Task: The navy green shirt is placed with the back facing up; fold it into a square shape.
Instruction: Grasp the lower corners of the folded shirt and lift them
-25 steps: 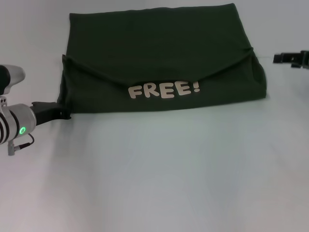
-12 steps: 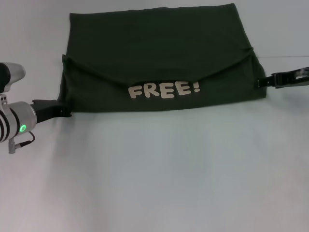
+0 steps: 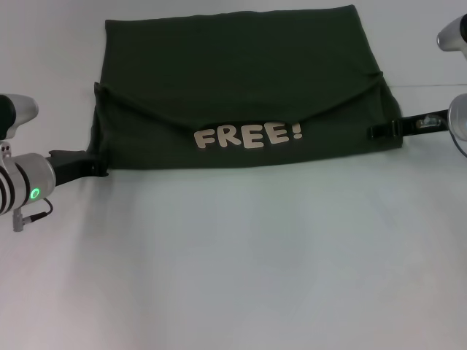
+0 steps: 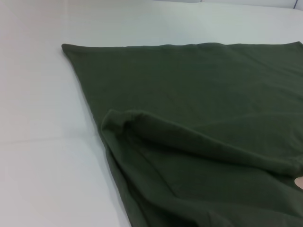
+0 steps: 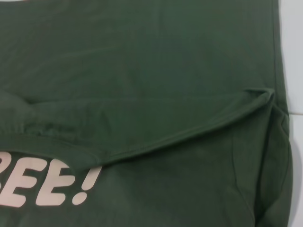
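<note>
Two grippers flank the navy green shirt (image 3: 244,91), which lies partly folded on the white surface (image 3: 233,262) with its "FREE!" lettering (image 3: 248,135) turned up. At the left, the left gripper (image 3: 95,166) touches the shirt's near left corner; whether its fingers are clenched on cloth I cannot tell. At the right, the right gripper (image 3: 376,132) reaches over the near right edge, fingers likewise unclear, probably so both corners can be lifted together for the next fold
</note>
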